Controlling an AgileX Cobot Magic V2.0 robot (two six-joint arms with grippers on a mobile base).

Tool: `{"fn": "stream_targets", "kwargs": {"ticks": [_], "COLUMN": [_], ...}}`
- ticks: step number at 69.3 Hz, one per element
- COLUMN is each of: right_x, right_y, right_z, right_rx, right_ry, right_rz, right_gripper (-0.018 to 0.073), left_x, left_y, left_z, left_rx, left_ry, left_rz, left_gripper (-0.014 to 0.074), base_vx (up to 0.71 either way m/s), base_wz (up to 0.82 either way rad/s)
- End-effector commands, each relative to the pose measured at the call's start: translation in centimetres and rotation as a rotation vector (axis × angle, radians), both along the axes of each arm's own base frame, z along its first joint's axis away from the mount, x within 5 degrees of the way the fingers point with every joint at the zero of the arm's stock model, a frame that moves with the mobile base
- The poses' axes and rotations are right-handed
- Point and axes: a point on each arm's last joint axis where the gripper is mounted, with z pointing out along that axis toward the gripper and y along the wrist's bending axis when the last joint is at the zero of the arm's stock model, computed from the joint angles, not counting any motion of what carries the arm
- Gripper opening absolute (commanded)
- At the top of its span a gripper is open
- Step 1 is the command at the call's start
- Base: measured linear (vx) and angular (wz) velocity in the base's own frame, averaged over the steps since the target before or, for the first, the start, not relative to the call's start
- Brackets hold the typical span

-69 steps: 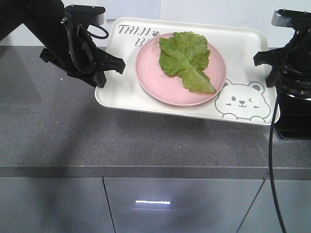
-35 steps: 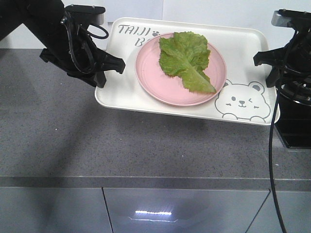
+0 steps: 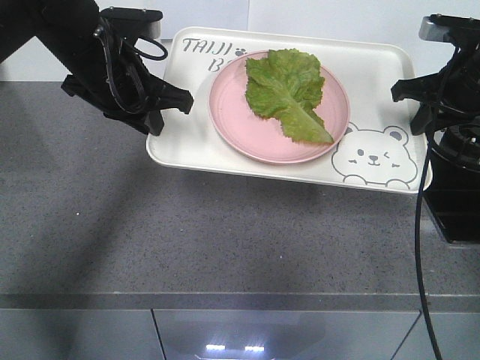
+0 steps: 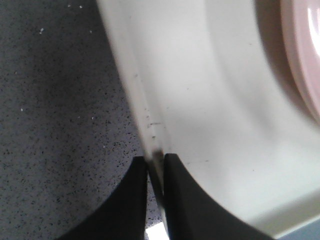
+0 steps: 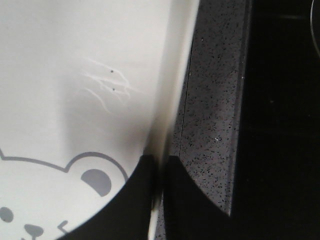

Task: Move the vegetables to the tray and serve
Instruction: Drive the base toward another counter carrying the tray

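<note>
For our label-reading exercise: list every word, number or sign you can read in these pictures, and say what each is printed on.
"TAIJI": grey lettering on the tray, far left corner.
"B": second line beneath it; the rest is hidden by the pink plate.
Paw print beside the "B" and bear face on the tray: drawings, no words.
Wrist views: no text readable.

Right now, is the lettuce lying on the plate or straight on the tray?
On the plate: the lettuce rests on its pink surface, and the plate sits on the tray.
</note>
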Motion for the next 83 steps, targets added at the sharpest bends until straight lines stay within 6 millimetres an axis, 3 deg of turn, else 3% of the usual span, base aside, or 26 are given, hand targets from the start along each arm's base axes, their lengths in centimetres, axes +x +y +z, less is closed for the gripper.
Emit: {"fn": "stream_targets", "kwargs": {"ticks": [1, 83], "right_x": [-1.67, -1.67], "right_y": [1.66, 1.66], "right_z": [3.18, 3.18], "right_rx": [0.093, 0.093], "right_ry": [-0.07, -0.07], "right_rz": [0.072, 0.072], "right_gripper": [-0.0006, -0.0006], "left_x": [-1.96, -1.96], "left_y": [-1.56, -1.56], "left_z": [3.88, 3.88], "left_rx": [-0.164, -0.164], "left_ry": [-0.11, -0.11], "left_rz": [-0.071, -0.071], "left_gripper": [-0.0006, -0.0006], "base_vx": [0.07, 0.07], "base_wz": [-0.02, -0.01]}}
